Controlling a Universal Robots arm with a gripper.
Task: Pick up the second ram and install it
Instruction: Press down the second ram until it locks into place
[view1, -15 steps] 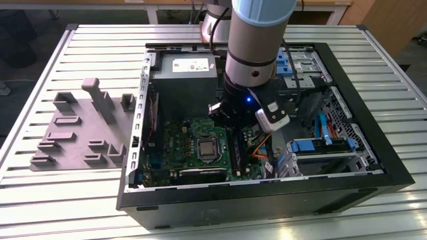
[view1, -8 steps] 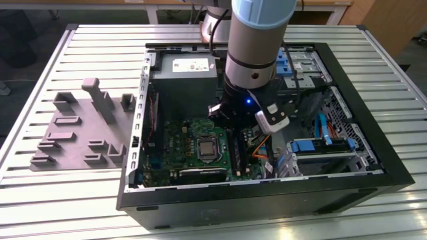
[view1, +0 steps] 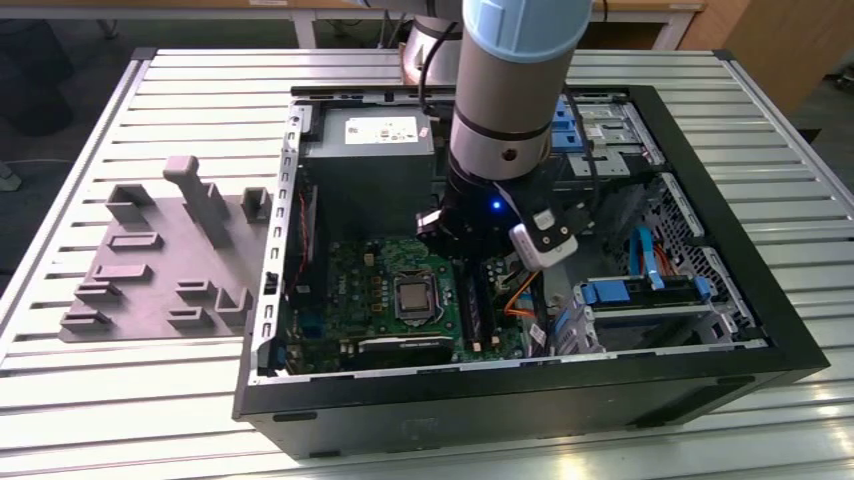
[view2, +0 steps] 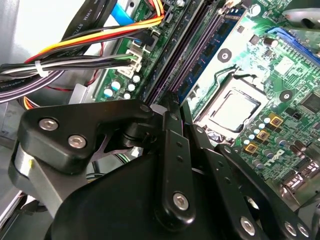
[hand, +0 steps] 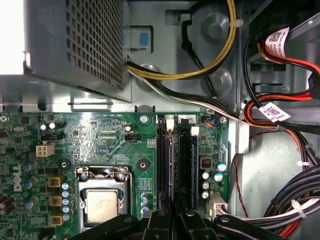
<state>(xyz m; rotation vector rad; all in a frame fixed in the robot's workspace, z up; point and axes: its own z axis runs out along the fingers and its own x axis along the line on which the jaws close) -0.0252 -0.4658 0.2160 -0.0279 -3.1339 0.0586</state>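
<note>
We see an open computer case (view1: 747, 330) lying on a slatted metal table (view1: 160, 90), with a grey holder tray (view1: 160, 260) right beside it toward the exterior view's left. The arm (view1: 514, 80) reaches straight down inside the case, over the green board (hand: 100, 140) and its processor socket (hand: 102, 200).

The gripper (view2: 172, 107) sits low over the long black slots (hand: 175, 160), just beside the socket. In the second wrist view its fingers (view2: 175, 150) stand close together, tips at the slot ends. A blue-green memory stick (view2: 220, 37) lies along the slots, edge-on; it looks seated or nearly so. We cannot tell whether the fingers pinch it or only press on it, nor whether it is the second stick.

For this step, we judge that pressure should go straight down, even along the stick's length, until the white end clips (hand: 171, 122) close.

Hard to make out: the near slot ends hide behind the gripper body, and the cables (hand: 280, 200) crowd one side.
</note>
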